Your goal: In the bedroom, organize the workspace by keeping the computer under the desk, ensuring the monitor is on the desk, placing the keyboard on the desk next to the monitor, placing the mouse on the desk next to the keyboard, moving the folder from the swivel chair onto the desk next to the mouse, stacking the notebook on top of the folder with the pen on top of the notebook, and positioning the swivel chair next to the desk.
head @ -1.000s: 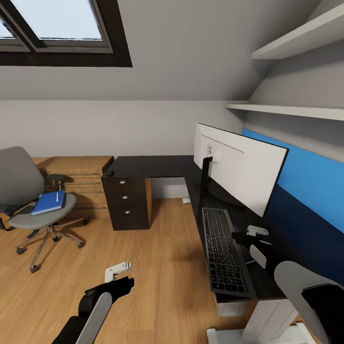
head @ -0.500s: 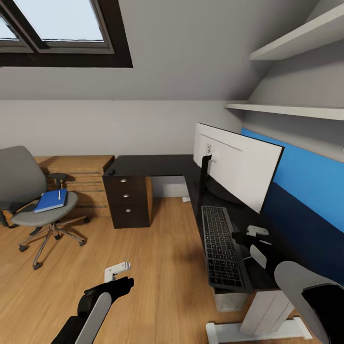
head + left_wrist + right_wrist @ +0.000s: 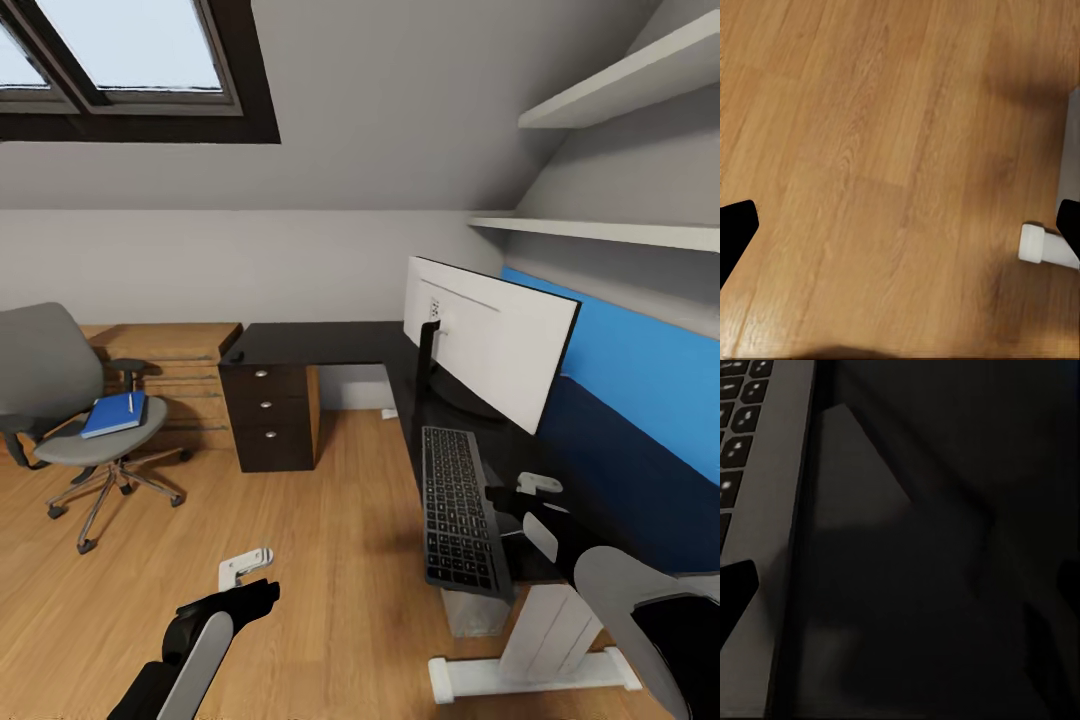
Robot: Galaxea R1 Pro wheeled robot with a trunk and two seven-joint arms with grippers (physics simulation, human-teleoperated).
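The black L-shaped desk (image 3: 320,345) carries a wide white-backed monitor (image 3: 490,345) and a dark keyboard (image 3: 455,505) in front of it. At the left stands the grey swivel chair (image 3: 45,375), with a blue folder or notebook (image 3: 113,413) and a pen (image 3: 130,402) on its seat. My right gripper (image 3: 525,510) hovers open over the desk just right of the keyboard (image 3: 750,472); I cannot make out the mouse there. My left gripper (image 3: 250,580) hangs open over the wooden floor (image 3: 892,150). A pale box (image 3: 475,612) sits under the desk.
A dark drawer unit (image 3: 270,420) stands under the desk's far wing, with a low wooden chest of drawers behind the chair. The desk's white leg and foot (image 3: 555,640) are near my right arm. Wall shelves (image 3: 600,230) hang above the desk. Open floor lies between chair and desk.
The whole view has shifted as the camera moved: the chair and desk sit slightly differently in the picture and more of the desk's white foot shows. Both grippers hold the same pose.
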